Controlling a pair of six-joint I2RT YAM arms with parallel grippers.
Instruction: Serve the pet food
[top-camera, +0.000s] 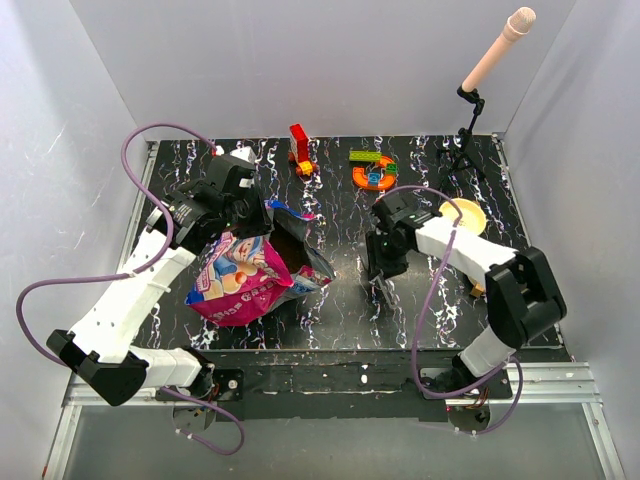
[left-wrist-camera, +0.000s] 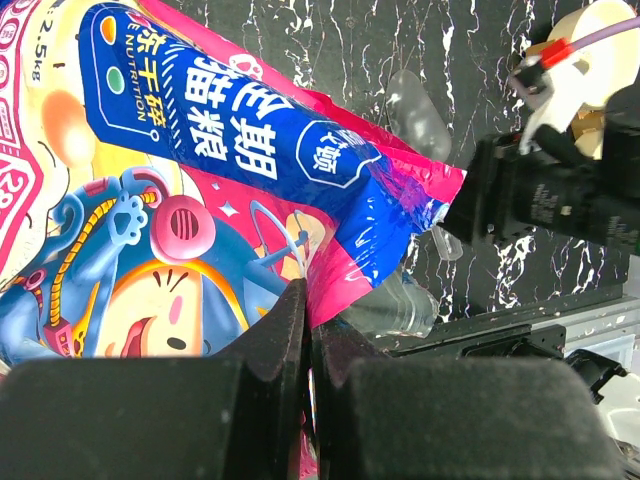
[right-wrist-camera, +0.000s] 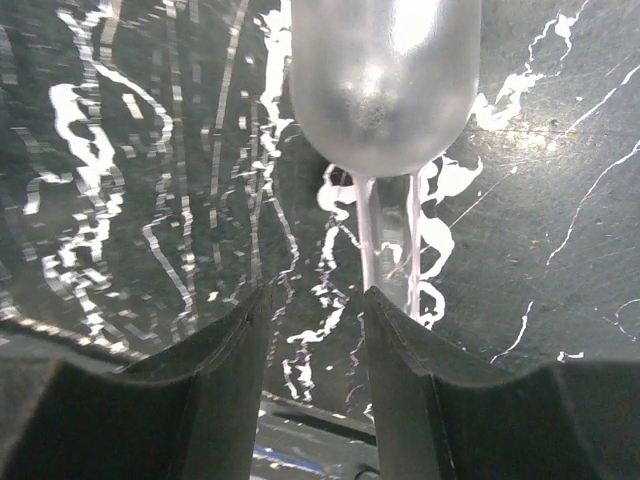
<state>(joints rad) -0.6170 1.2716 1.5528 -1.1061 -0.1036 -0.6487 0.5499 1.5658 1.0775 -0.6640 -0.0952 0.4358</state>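
The glossy pink, white and blue pet food bag (top-camera: 240, 280) lies on its side on the black marbled table, its dark open mouth (top-camera: 292, 245) facing right. No kibble shows. My left gripper (top-camera: 255, 215) is shut on the bag's top edge; in the left wrist view the fingers (left-wrist-camera: 308, 300) pinch the pink film of the bag (left-wrist-camera: 200, 160). My right gripper (top-camera: 381, 285) points down at the table, open and empty. In the right wrist view a clear plastic scoop (right-wrist-camera: 385, 80) lies ahead of it (right-wrist-camera: 315, 300), with its thin handle (right-wrist-camera: 390, 240) beside the right finger.
A cream bowl (top-camera: 468, 213) sits behind the right arm. Colourful toy blocks (top-camera: 372, 170) and a red block (top-camera: 300, 148) stand at the back. A microphone on a stand (top-camera: 478, 95) is at the back right. White walls enclose the table.
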